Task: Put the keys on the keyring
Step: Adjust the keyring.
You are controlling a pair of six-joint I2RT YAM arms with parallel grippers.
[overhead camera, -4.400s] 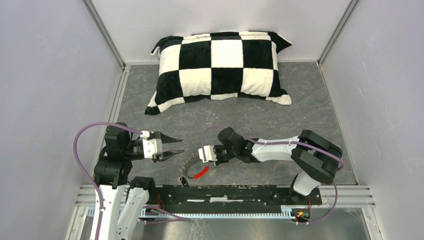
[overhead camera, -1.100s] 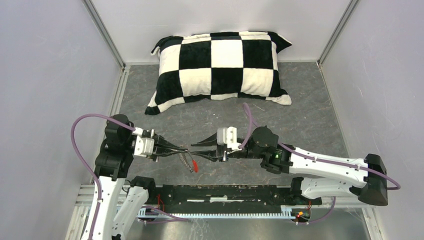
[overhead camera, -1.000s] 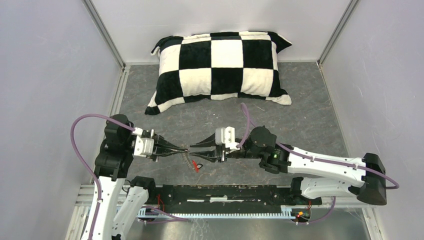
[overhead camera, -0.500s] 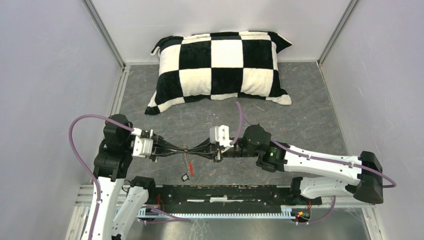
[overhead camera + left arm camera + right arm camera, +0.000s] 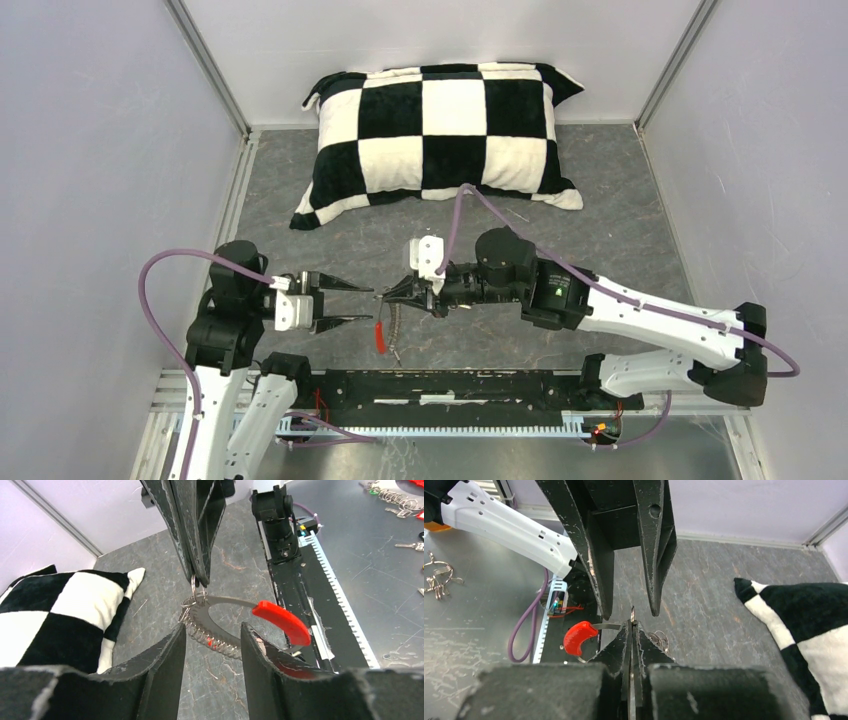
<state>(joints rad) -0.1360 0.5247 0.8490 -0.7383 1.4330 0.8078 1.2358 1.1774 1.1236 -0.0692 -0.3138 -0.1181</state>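
Grey mottled bench [image 5: 600,200] fills the middle of the overhead frame, with a black-and-white checkered pillow [image 5: 440,130] at the upper centre. My left arm [image 5: 225,330] rises at the lower left and bends so that its wrist lies level, pointing toward the right of the frame. The left jaws stand apart with nothing between them, their tips just short of the other pair. My right arm [image 5: 640,315] stretches from the lower right across to the centre, wrist level and pointing left, so the two meet almost tip to tip. The right jaws are pressed together on a small ring at the top of the keyring [image 5: 392,325], which hangs below them at the lower centre of the frame, its red section [image 5: 379,337] on the left side. From the left wrist view, the silvery coil [image 5: 215,642] lies just beyond my spread fingers [image 5: 160,665].
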